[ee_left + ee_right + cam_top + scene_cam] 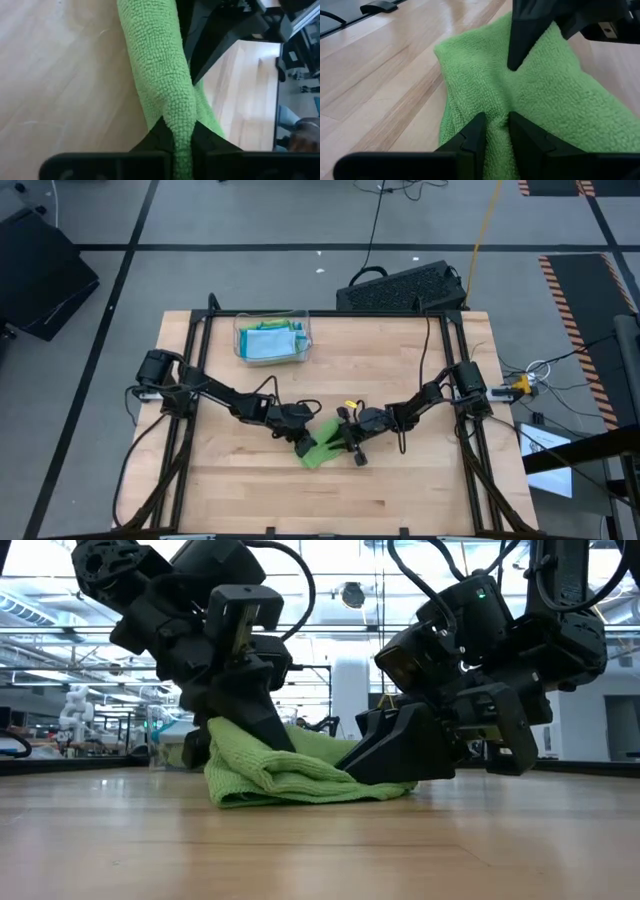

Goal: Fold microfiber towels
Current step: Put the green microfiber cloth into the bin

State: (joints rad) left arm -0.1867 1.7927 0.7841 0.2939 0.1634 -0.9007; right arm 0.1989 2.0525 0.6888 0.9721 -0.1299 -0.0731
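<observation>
Both grippers pinching one green towel (322, 448) at table centre
Left gripper (182, 150) clenched on a raised fold; right gripper (495, 131) grips the opposite edge; bare table (400, 490) all round

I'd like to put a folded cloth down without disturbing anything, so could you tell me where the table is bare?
Bare wood runs along the near edge of the table, below the green towel, and across the far right, right of the clear tray of towels. The middle is crowded: left hand and right hand both pinch the green towel.

No text, label, brand, number or sign can be read on anything in view.
</observation>
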